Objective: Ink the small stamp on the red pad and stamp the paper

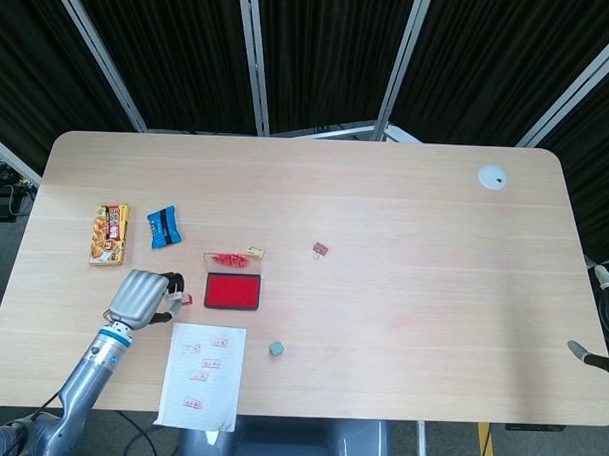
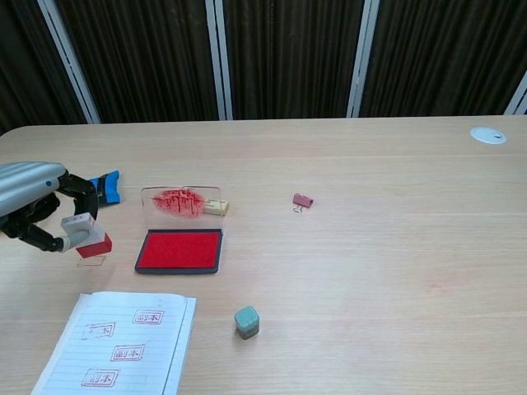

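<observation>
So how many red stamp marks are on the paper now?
4 on the paper: one top center, one at the left, one in the middle, one at the bottom. None looks hidden.

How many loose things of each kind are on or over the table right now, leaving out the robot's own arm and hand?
Stamp: 1
Red ink pad: 1
Sheet of paper: 1
Snack packets: 2, yellow and blue
Binder clip: 1
Small grey-green block: 1
Small tan block behind the pad's lid: 1
White disc at the table's far corner: 1
Total: 9
</observation>
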`<state>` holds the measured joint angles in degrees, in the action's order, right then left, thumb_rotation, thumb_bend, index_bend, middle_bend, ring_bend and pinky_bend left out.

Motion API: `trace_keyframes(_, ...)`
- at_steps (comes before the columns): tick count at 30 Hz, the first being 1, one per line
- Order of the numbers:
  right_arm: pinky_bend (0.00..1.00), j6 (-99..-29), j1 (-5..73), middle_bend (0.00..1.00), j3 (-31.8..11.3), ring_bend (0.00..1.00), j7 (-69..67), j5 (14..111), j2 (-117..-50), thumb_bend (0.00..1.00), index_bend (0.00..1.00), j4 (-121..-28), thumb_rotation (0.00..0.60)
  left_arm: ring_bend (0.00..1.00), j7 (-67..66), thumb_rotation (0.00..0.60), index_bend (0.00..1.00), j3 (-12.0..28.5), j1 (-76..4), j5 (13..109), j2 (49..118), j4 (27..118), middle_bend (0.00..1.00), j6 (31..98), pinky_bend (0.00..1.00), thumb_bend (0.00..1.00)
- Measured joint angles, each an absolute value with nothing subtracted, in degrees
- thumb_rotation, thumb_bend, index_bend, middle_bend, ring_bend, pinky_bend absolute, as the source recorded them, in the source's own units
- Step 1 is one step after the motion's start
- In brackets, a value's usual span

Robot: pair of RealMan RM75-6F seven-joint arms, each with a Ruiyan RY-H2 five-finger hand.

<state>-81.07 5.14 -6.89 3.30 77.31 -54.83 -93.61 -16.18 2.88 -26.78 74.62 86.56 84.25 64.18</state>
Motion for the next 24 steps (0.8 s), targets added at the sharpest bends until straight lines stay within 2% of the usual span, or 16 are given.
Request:
trace_keyframes(10,0.0,-80.7,5.3,0.0,-6.8,0.0,4.2,77.1,-55.2,0.0,0.0,-93.5,0.6,0.84,-12.9,0.6,0.54,3.1,-27.2,73.5,89.6,75.8,0.53,61.0,0.9,0.36)
trace_keyframes(20,0.0,-80.3,5.5,0.0,-6.8,0.0,4.6,76.4,-55.6,0.0,0.0,-92.9,0.6,0.83,-10.4,0.6,0.5,2.6,-27.8,74.1,92.8,70.9,0.5,58.9,0.9,0.36)
trace_keyframes(23,0.0,-80.2,5.5,0.0,-6.8,0.0,4.5,76.4,-55.6,0.0,0.0,-92.9,0.6,0.83,-10.2,0.6,0.47,2.6,-27.8,74.4,93.2,70.2,0.47,59.0,0.89,0.32)
trace_keyframes(24,0.0,-80.3,5.5,0.0,-6.8,0.0,4.5,76.4,-55.6,0.0,0.0,-92.8,0.6,0.83,-10.2,0.6,0.46,2.5,-27.8,74.5,93.3,70.1,0.44,59.0,0.89,0.27)
